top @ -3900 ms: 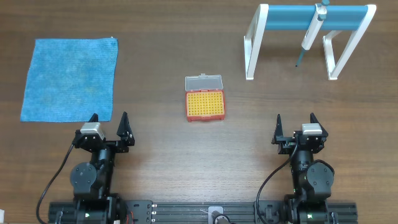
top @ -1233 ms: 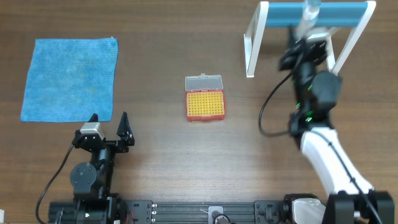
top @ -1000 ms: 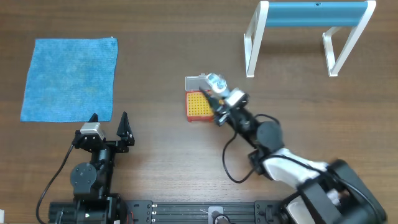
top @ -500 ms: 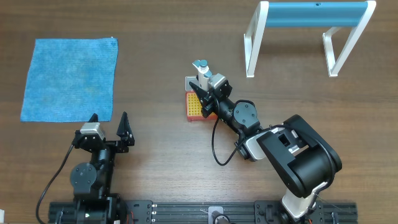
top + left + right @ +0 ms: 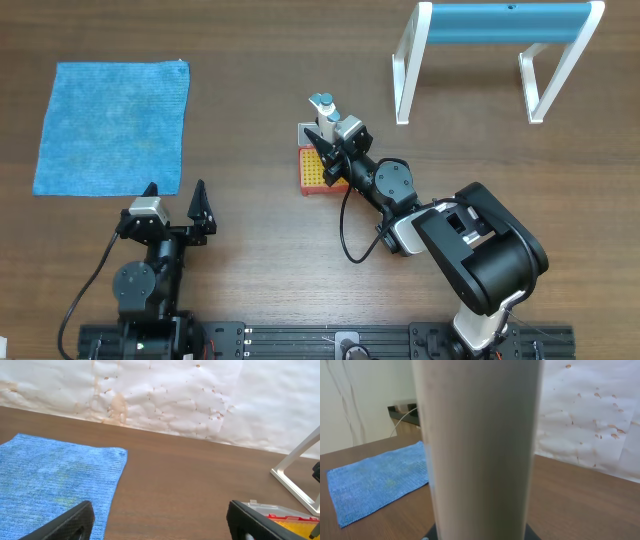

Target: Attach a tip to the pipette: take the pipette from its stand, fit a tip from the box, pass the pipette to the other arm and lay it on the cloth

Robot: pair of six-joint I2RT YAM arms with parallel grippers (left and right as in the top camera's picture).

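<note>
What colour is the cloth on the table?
Blue; the square fabric cloth shows best in the top view.

a brown wood-grain table [image 5: 250,90] spans the whole top view, evenly lit, with only soft shadows. behind its far edge stands a white, crinkled, paper-like wall covering [image 5: 175,395] flecked with brownish stains. beside that covering, a plain cream wall [image 5: 370,385] rises behind a dark ledge [image 5: 402,410].
</note>
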